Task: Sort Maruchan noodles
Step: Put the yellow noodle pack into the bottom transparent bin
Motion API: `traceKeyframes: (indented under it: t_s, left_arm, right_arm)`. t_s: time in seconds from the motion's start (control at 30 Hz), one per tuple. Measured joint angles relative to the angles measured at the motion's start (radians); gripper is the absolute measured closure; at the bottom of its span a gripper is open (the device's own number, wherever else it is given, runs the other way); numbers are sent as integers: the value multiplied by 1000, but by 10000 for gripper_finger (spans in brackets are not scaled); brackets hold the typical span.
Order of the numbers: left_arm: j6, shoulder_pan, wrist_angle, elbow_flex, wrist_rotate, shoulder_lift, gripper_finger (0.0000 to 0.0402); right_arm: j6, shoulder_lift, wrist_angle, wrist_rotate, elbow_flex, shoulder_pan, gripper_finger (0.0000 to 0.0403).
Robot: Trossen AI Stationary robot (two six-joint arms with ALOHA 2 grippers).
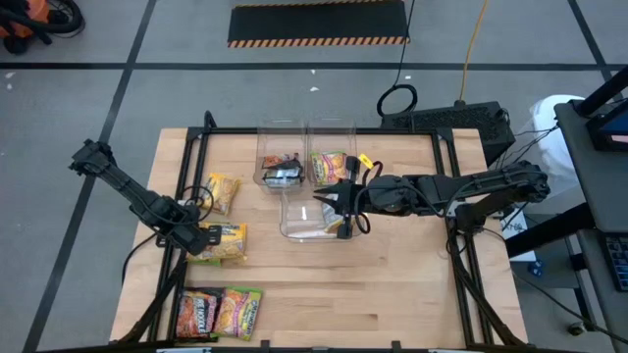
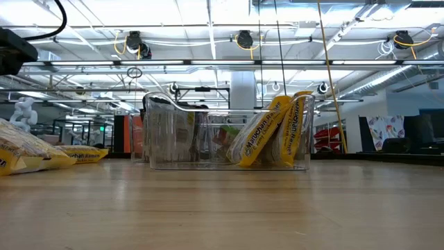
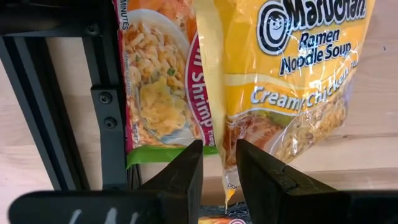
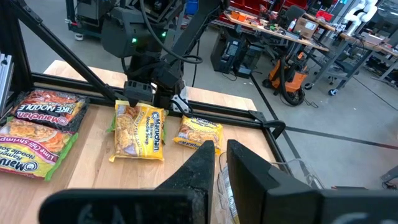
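Wooden table: left gripper, fingers narrowly parted, straddles a yellow packet's edge. Lime-green packet alongside. Right gripper, nearly closed, hovers over clear bin.

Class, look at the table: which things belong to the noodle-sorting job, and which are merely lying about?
Job:
yellow packets by the left gripper
front pair of packets
packets in the clear bins
right gripper, over the near bin

Lying about:
cable loop
striped floor mat

Left end effector at yellow packet, right end effector over clear bin
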Motion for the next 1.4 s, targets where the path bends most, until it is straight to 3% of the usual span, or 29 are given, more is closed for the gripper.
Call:
traceKeyframes:
  t_s: [0.5,1.4]
  left_arm:
    - [-2,0,35,0,-25,5,298]
    - [61,0,95,-1,34,171,310]
  right_arm:
    - [-11,0,0,0,0,0,362]
    - [-11,0,9,0,0,0,362]
